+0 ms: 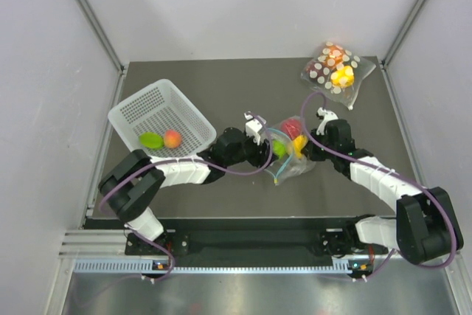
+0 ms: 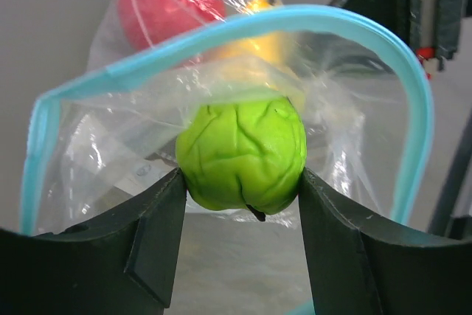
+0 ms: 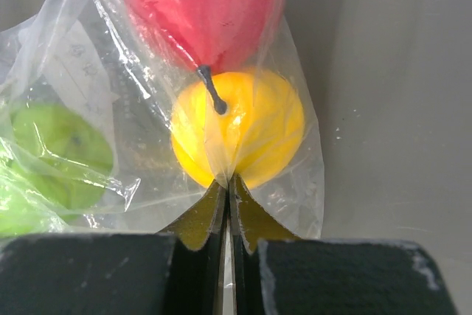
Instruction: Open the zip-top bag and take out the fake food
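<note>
The clear zip-top bag (image 1: 291, 154) with a teal zip strip (image 2: 310, 16) lies mid-table, its mouth open toward my left gripper. My left gripper (image 2: 242, 186) is shut on a green fruit (image 2: 242, 154) at the bag's mouth; it shows in the top view too (image 1: 279, 148). A red fruit (image 2: 173, 5) and a yellow fruit (image 3: 237, 127) sit inside the bag. My right gripper (image 3: 228, 182) is shut on the bag's plastic at its closed end, just below the yellow fruit. Another green fruit (image 1: 151, 140) and a peach-orange fruit (image 1: 172, 139) lie in the white basket (image 1: 133, 108).
A clear polka-dot bag (image 1: 335, 70) with yellow and orange pieces lies at the table's back right. The white basket stands at the left of the table. Grey walls enclose the table on three sides.
</note>
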`<act>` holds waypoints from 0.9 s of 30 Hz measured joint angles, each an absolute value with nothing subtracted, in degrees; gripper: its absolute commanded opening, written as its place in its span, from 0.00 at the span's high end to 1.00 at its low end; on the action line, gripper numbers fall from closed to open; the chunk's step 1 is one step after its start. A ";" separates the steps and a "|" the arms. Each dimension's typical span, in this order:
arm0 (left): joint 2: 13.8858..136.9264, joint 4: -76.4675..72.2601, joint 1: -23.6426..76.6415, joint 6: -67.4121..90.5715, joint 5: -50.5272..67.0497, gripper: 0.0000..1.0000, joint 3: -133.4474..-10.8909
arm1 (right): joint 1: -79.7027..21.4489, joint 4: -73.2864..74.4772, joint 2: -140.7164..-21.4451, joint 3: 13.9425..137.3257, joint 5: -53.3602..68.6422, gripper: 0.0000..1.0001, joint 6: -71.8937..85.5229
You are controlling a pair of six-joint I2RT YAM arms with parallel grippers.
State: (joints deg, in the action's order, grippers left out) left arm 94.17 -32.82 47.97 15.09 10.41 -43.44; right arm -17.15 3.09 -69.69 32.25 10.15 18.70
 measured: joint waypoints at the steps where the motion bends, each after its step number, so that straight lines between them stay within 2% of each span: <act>1: 93.54 -31.59 47.81 15.09 11.46 0.93 -43.48 | -17.15 3.11 -69.65 32.25 9.96 1.00 18.72; 10: 87.48 -17.69 47.55 14.81 15.55 0.92 -43.46 | -17.15 4.40 -68.60 32.25 8.60 1.00 19.14; 17: 74.41 -10.57 47.13 14.79 15.81 0.91 -42.09 | -17.15 5.69 -67.16 32.25 8.49 1.00 19.16; 27: 60.60 -0.97 39.48 14.81 14.55 0.89 -40.77 | -17.15 6.07 -66.67 32.25 8.21 1.00 19.11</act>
